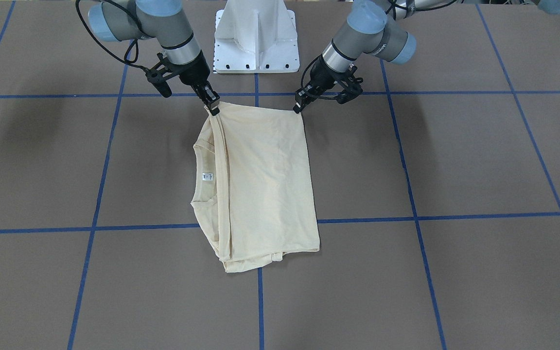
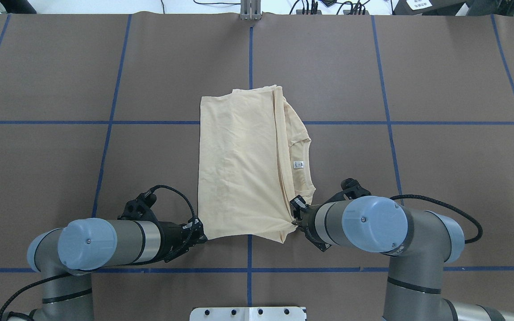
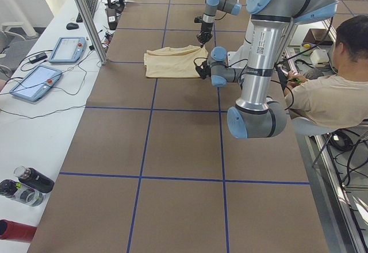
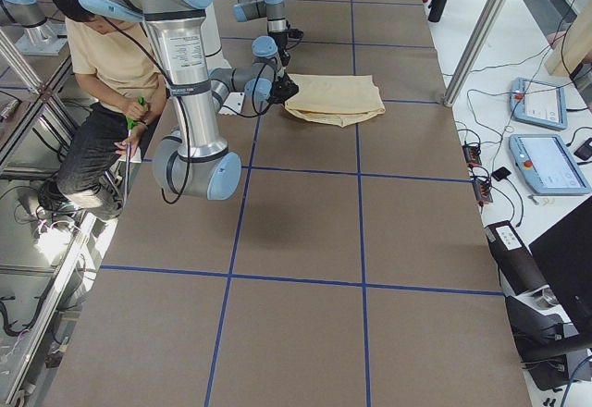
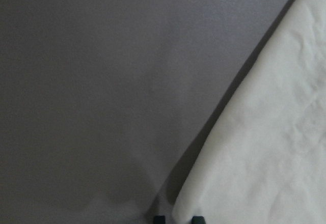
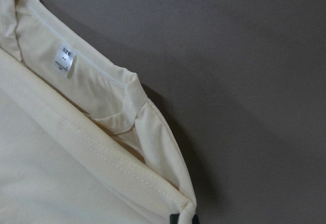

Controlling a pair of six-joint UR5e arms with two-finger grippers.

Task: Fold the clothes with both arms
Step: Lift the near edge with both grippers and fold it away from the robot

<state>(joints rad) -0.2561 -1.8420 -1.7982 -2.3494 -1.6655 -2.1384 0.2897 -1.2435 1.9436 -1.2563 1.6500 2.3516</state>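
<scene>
Risk: T-shirt [image 2: 239, 169] lies folded mid-worktop, right end effector [image 2: 293, 219] clamped on its puckered robot-side corner, left end effector [image 2: 202, 237] astride the other corner with grip unclear, so a one-sided pull could slip that corner and skew the fold.

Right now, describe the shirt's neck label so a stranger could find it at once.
Start at the brown table, where a folded cream shirt lies. Inside its neckline, on the robot's right, sits the label: the only white rectangle on it.
</scene>
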